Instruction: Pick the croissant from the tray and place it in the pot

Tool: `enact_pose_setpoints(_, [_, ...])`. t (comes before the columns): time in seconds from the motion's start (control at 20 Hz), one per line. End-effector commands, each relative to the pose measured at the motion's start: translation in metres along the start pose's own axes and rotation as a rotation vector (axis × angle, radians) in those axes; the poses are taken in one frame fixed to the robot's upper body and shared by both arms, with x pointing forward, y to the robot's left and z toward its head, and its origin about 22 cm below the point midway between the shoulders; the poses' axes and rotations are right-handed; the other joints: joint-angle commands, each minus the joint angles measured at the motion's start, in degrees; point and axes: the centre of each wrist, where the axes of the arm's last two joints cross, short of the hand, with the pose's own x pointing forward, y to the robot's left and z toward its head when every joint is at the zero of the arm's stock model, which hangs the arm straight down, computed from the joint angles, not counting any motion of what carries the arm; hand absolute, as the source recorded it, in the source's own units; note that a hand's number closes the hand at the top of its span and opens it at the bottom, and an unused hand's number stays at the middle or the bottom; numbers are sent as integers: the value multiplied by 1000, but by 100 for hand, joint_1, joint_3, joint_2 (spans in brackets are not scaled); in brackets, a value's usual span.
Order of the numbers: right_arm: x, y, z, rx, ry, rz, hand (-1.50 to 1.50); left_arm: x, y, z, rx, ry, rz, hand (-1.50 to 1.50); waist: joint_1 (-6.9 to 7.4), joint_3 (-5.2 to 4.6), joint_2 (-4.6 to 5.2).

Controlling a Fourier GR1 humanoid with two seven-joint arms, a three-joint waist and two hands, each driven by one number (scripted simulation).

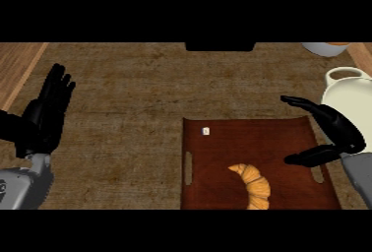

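Observation:
A golden croissant [254,187] lies on the dark brown tray [218,157], near the tray's front edge and about midway between its left and right sides. A cream pot [352,106] with a handle stub stands at the right edge of the counter, beside the tray's far right corner. My right hand [335,133] hovers open over the tray's right edge, fingers pointing left and thumb below, up and to the right of the croissant and apart from it. At the view's left my left hand [45,115] rests open, fingers up, far from the tray.
A small white tag [205,131] lies on the tray's far left part. A white bowl [325,48] shows at the top right edge. A dark object [220,47] sits at the counter's far edge. A wooden strip [18,64] borders the counter's left.

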Motion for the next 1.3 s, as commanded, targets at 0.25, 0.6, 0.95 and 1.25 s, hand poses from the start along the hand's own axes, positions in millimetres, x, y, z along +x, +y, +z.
enact_pose_setpoints(0.25, [42, -21, -23, 469, 179, 190, -150, -11, 7, 7, 24, 16, -8, 0, -85, -20, -33])
enact_pose_setpoints(0.6, [72, 43, -38, 743, 251, 400, -150, 8, 20, 2, 21, 24, -3, 0, -125, -15, -53])
enact_pose_setpoints(0.95, [105, 74, -55, 794, 342, 420, -150, 1, 14, 19, 5, 11, 11, 0, -88, -11, -28])
enact_pose_setpoints(1.25, [101, 100, -38, 791, 349, 397, -150, 7, 14, -3, 16, 16, 8, 0, -100, -8, -17])
